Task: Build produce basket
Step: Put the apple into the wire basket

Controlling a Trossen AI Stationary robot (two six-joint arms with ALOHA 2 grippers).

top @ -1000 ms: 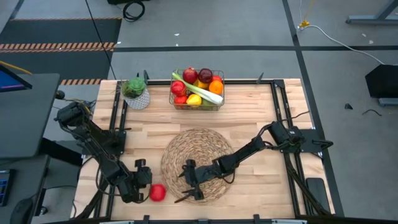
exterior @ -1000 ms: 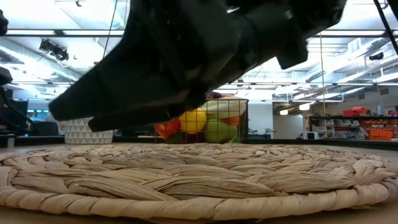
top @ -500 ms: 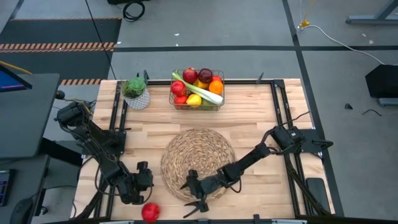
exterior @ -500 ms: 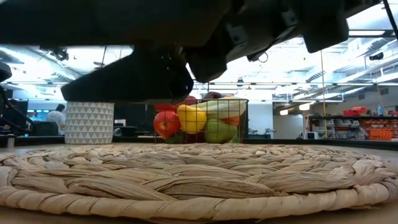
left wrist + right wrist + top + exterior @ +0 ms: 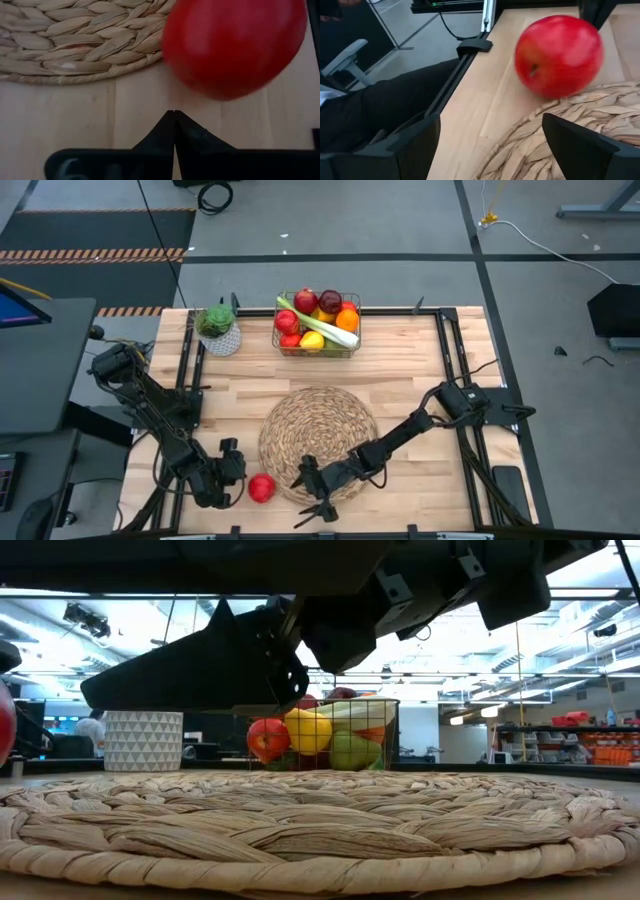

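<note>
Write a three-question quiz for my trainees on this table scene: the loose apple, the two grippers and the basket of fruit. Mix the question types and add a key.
1. True or false: the loose red apple lies on the table beside the straw mat, between the left gripper and the right gripper.
2. Which gripper has its fingers open? A) left B) right C) both
3. Fill in: the wire basket stands at the table's far edge, next to the white ____ with a plant.

Key: 1 true; 2 B; 3 pot
</note>
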